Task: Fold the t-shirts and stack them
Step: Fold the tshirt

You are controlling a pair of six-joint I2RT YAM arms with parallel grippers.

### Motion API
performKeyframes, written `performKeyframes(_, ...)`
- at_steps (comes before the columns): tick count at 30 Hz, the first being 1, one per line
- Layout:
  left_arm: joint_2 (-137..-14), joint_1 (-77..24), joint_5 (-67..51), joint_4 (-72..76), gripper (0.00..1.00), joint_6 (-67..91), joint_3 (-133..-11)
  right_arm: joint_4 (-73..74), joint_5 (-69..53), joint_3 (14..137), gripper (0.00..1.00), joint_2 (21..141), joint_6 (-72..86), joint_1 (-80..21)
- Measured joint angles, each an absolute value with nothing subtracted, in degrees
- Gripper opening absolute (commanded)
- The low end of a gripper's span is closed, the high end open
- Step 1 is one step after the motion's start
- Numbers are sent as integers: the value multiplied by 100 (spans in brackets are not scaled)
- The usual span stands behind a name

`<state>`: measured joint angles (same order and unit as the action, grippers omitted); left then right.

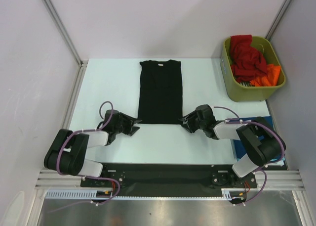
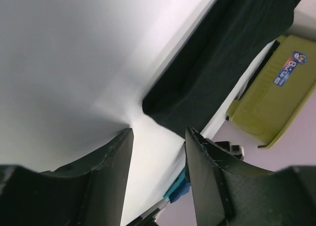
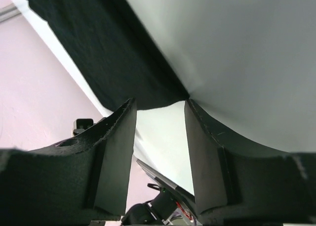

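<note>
The matte black t-shirt (image 1: 160,91) lies folded into a smooth, narrow rectangle.

Flat shirt (image 1: 160,91): black, with a small white label at the collar.
Back shirt (image 1: 245,53), in the bin: red.
Front shirt (image 1: 266,77), in the bin: orange.
Bin (image 1: 229,82): olive green.
Sticker (image 2: 289,67) on the bin: mostly blue, with white lettering.
Table (image 1: 108,82): white, with a faint blue-green tint.
Walls (image 1: 148,18): pale lilac-grey.
Left gripper (image 1: 133,124): black.
Right gripper (image 1: 186,121): black.
Arms (image 1: 74,152): black and white.
Cables (image 1: 106,106): purple.
Pad (image 1: 266,120) at the table's right edge: blue.
</note>
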<state>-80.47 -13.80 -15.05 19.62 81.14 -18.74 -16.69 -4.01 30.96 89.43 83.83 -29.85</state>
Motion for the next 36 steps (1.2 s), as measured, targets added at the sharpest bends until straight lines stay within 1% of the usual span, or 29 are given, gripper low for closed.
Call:
performKeyframes(8,-8403,-1328,-1406,1962,48,8311,-2150,-1577,-381,3175,49,9052,8691,-3017)
performKeyframes(12,-8547,-1267,-1413,1970,39,8335,-2228,-1533,-366,3183,49,9052,8840,-3041)
performKeyframes(14,-8628,-1243,-1424,1990,37,8350,-2265,-1518,-346,3186,49,9052,8899,-3052)
performKeyframes(15,-8665,-1232,-1431,1999,33,8353,-2285,-1514,-340,3186,49,9052,8923,-3059)
performKeyframes(17,-8726,-1214,-1433,1997,30,8344,-2318,-1511,-340,3188,49,9063,8989,-3068)
performKeyframes(20,-8796,-1186,-1455,1997,25,8340,-2349,-1533,-342,3210,48,9111,9041,-3068)
performKeyframes(21,-8823,-1168,-1479,1999,22,8340,-2359,-1570,-346,3229,47,9150,9050,-3068)
performKeyframes(23,-8895,-1131,-1529,2001,17,8307,-2394,-1651,-349,3280,38,9249,9059,-3057)
performKeyframes(24,-8930,-1109,-1570,2003,13,8291,-2416,-1691,-355,3291,32,9317,9085,-3050)
performKeyframes(26,-8986,-1072,-1638,1992,11,8243,-2464,-1732,-370,3295,29,9391,9124,-3033)
performKeyframes(27,-9008,-1059,-1675,1979,9,8217,-2491,-1750,-386,3301,20,9413,9129,-3024)
performKeyframes(30,-9050,-1028,-1747,1914,0,8125,-2563,-1758,-410,3306,5,9480,9129,-2995)
performKeyframes(33,-9076,-1013,-1793,1837,0,7994,-2635,-1732,-467,3310,0,9491,9078,-2963)
performKeyframes(36,-9083,-1007,-1824,1684,0,7806,-2735,-1634,-530,3354,0,9472,8892,-2930)
